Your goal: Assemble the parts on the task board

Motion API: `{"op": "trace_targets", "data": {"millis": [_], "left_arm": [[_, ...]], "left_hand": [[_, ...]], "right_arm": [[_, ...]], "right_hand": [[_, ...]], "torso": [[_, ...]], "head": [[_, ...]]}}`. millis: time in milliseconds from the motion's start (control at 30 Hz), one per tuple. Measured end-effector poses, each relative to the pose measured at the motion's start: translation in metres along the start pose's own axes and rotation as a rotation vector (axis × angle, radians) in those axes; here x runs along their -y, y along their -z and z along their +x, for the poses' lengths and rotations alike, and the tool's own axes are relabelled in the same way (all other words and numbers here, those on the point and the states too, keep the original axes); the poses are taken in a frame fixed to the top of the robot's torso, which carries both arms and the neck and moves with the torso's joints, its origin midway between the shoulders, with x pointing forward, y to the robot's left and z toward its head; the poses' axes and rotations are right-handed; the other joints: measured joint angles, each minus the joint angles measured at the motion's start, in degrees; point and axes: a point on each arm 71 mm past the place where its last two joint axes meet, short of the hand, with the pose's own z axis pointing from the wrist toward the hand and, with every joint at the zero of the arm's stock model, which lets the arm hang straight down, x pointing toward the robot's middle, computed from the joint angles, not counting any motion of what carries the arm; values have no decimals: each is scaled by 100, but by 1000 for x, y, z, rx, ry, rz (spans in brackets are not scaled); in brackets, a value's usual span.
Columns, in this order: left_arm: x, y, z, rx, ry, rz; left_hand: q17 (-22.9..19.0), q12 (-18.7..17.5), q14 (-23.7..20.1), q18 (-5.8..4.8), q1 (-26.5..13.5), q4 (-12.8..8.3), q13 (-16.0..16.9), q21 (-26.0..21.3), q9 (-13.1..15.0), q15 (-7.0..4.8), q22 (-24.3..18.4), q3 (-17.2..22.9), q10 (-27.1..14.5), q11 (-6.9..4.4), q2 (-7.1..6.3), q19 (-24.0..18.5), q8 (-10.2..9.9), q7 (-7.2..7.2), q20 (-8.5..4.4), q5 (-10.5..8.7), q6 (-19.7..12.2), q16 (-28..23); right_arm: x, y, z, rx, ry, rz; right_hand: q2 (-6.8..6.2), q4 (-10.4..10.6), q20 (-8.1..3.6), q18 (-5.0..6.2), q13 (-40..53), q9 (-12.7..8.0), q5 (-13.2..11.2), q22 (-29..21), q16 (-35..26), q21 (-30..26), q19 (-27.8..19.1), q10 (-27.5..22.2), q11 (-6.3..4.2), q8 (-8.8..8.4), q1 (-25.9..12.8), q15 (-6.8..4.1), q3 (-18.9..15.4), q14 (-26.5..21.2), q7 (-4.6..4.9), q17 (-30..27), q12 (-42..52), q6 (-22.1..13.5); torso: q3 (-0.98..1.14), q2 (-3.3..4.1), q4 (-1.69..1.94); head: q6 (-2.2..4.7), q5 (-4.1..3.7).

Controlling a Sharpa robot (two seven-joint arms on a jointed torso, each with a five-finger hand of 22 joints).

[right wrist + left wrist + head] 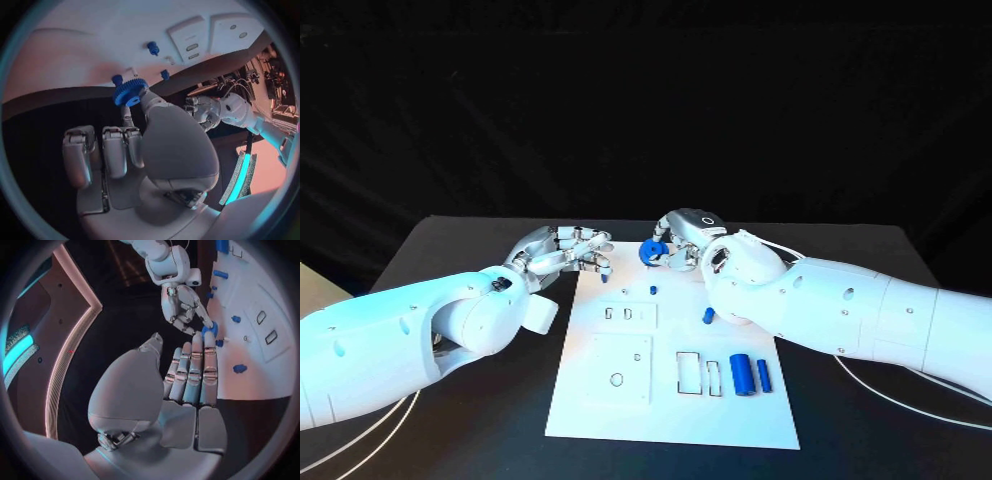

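The white task board (596, 405) lies in the middle of the black table. My right hand (687, 238) hovers over the board's far edge and pinches a blue gear (651, 252) between thumb and finger; the gear (130, 91) shows toothed and round in the right wrist view. My left hand (567, 250) sits just left of it at the board's far left corner, fingers straight side by side (190, 372), holding nothing. A small blue peg (653, 290) stands on the board below the gear. Another blue piece (708, 316) lies near my right forearm.
Two blue cylinders (741, 374) (764, 375) lie side by side at the board's right, next to rectangular slots (689, 371). Two raised white plates (627, 314) (617, 368) with cut-outs occupy the board's left half. Cables trail on the table at both near corners.
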Motion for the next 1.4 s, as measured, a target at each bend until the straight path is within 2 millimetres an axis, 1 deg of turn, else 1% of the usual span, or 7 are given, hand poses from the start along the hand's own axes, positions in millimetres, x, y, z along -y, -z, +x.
{"op": "trace_targets", "data": {"millis": [67, 233, 467, 600, 800, 1100, 1400], "left_arm": [[0, 0, 0, 1, 3, 0], [0, 0, 1, 2, 12, 0], [0, 0, 2, 1, 19, 0], [0, 0, 2, 1, 20, 0], [0, 0, 1, 2, 21, 1], [0, 0, 1, 2, 21, 1], [1, 0, 1, 3, 21, 1]], "left_hand": [[0, 0, 0, 0, 0, 0, 0, 0, 0, 0, 0, 0, 0, 0, 0, 0, 0, 0, 0, 0, 0, 0], [0, 0, 0, 0, 0, 0, 0, 0, -1, 0, 0, 0, 0, 0, 0, 0, 0, 0, 0, 0, 0, 0], [-1, 0, 0, 0, 0, 0, 0, 0, -1, 0, 1, 0, 0, 0, 0, 0, 0, 0, 0, 0, 0, 0], [-1, 0, 0, 0, 0, 0, -1, 0, -1, 0, 1, 0, 0, 0, 0, 0, 0, 0, 0, 0, 0, 0], [4, 0, 0, 0, 0, 0, -1, 0, -2, 0, 1, 0, 0, 0, 0, 0, 0, 0, 0, 0, 0, 0], [3, 0, 0, 0, 0, 0, -1, 0, -2, 0, 1, 0, 0, 0, 0, 0, 0, 0, 0, 0, 0, 0], [2, 0, 0, 0, 0, 0, -1, 0, -2, 0, 1, 0, 0, 0, 0, 0, 0, 0, 0, 0, 0, 0]], "right_arm": [[-3, -1, 1, -1, 0, -5], [-7, -3, 9, -12, 2, -7], [-5, -3, 19, -28, 5, 4], [-3, -3, 23, -35, 6, 10], [-1, -3, 24, -38, 9, 16], [-4, -3, 27, -42, 5, 8], [-4, -3, 28, -43, 4, 5]], "right_hand": [[0, -9, 0, 0, 0, 0, 0, 0, 0, 0, 0, 0, 0, -2, 0, -19, 9, 19, 0, 0, 0, 0], [0, -16, 0, 0, 0, 0, -1, 0, 0, 0, 0, 0, 0, -3, 0, -20, 16, 20, 1, 0, 0, -1], [0, -17, 0, 0, 0, 0, -11, -1, 0, 0, 0, 0, 0, -13, 0, -19, 15, 20, 3, -1, 0, -4], [-1, -3, 0, 0, -1, 0, -11, -1, 0, 0, 0, 0, 0, -14, 0, -19, 29, 20, 8, 1, 0, -9], [-1, -3, 0, 1, -1, -2, -12, -2, 0, 0, 0, 0, 0, -25, 0, -19, 29, 20, 10, 4, 0, -12], [-1, -3, 1, 0, -1, -10, -12, -2, 0, 0, 0, 0, 0, -38, 0, -19, 29, 20, 21, 3, 0, -23], [-1, -2, 1, 0, -1, -21, -12, -3, 0, 0, 0, 0, 0, -57, 0, -19, 29, 20, 26, 3, -1, -28]], "torso": [[0, -1, -2], [0, 0, -6], [7, 8, 1], [7, 12, 3], [7, 12, 0], [7, 10, 0], [4, 7, -3]], "head": [[-8, 3], [-25, 9], [-50, 34], [-62, 41], [-73, 46], [-87, 58], [-88, 65]]}}
